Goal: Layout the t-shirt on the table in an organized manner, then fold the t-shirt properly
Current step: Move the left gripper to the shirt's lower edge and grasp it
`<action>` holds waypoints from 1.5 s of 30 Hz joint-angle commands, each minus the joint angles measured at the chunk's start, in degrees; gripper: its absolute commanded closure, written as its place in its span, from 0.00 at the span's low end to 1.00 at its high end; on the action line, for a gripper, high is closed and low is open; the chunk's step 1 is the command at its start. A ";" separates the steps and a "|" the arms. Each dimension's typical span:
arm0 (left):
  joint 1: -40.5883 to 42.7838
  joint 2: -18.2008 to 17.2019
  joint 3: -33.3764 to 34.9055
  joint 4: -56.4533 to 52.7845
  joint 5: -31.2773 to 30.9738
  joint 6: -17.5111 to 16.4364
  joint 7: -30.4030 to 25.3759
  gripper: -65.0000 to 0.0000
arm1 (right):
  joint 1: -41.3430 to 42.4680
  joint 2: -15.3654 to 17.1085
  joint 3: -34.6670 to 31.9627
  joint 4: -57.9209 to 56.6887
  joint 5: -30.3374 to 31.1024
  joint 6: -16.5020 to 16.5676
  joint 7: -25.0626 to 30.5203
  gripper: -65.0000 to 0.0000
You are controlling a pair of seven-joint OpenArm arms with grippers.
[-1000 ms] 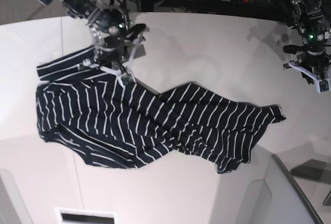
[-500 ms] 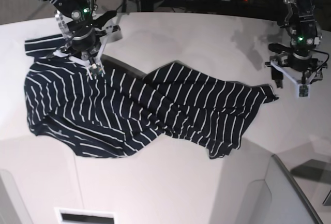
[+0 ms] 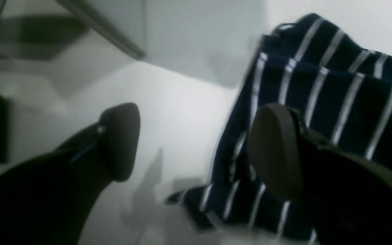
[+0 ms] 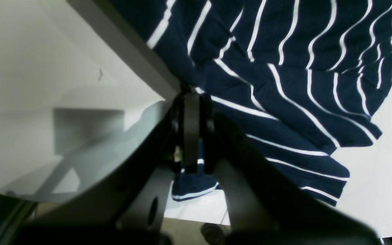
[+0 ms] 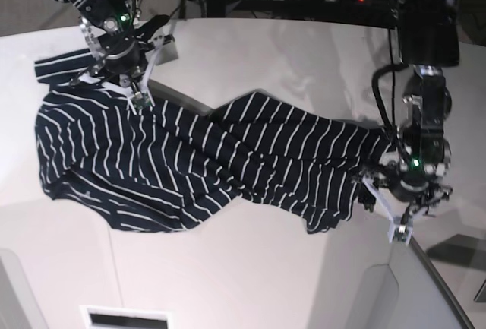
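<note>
Base view shows the t-shirt rumpled across table

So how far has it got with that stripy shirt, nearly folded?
Not nearly. Done: the t-shirt is on the table, stretched between the arms but bunched and wrinkled in the middle. In hand: the right tool is shut on the shirt's far end, while the left tool stands open beside the other end, gripping nothing. Left: flattening it out properly, then all the folding.
</note>
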 commanded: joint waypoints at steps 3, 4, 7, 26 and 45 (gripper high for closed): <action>-8.98 0.28 0.00 -3.36 -0.30 -0.32 11.16 0.26 | 0.24 0.49 0.31 0.81 -0.78 -0.32 0.67 1.00; -10.57 0.81 0.00 -4.68 -1.44 -1.02 13.00 0.26 | 0.24 0.49 0.22 0.81 -0.78 -0.32 0.67 1.00; -13.73 1.42 -3.43 -8.37 -7.16 -3.04 15.90 0.26 | 0.24 0.49 0.13 0.81 -0.78 -0.32 0.67 1.00; -31.75 -7.81 40.62 -30.44 -15.07 -25.20 -3.96 0.26 | 0.24 0.49 0.40 0.81 -0.86 -0.41 0.58 1.00; -41.25 6.35 60.93 -62.61 -14.98 -32.45 -36.93 0.26 | 2.35 0.40 0.40 -3.06 -0.78 -0.58 -2.23 1.00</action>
